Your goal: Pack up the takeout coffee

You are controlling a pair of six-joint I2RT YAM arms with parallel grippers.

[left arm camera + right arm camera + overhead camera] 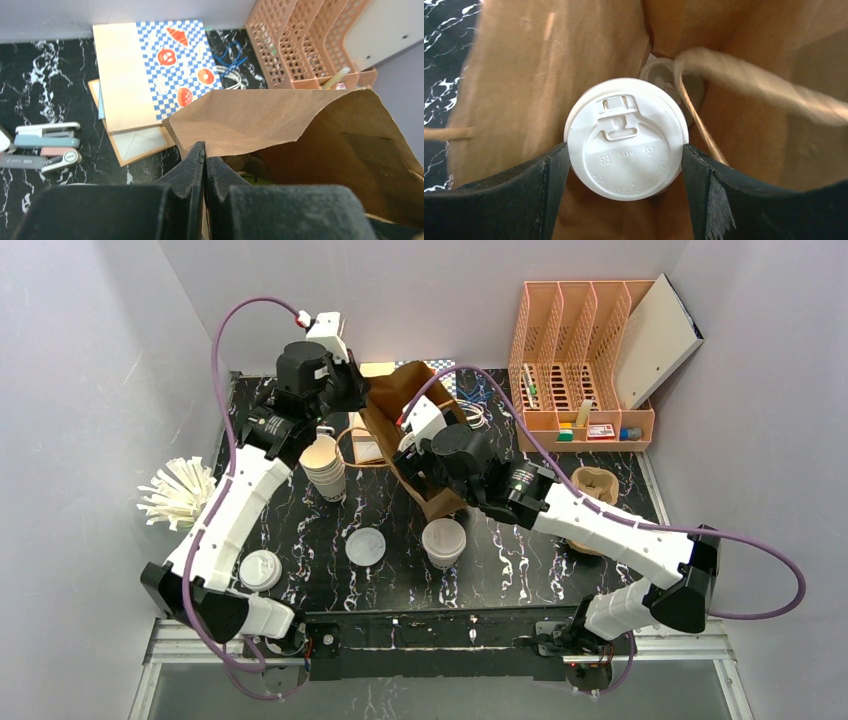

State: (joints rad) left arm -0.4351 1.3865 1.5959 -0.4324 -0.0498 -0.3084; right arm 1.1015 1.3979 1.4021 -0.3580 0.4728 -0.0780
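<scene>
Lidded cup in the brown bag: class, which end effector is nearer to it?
Right. The right end effector grips the lidded cup by its lid, inside the brown bag. The left end effector is pinched shut on the bag's rim, away from the cup.

On our black marble desk (500, 560) we've got a stack of lidless cream cups (325, 468), a loose round lid (366, 545) lying flat near it, a peach file rack (575, 350) back right, two staplers (45, 145), and a blue checkered sheet (175, 65) by the wall.
</scene>
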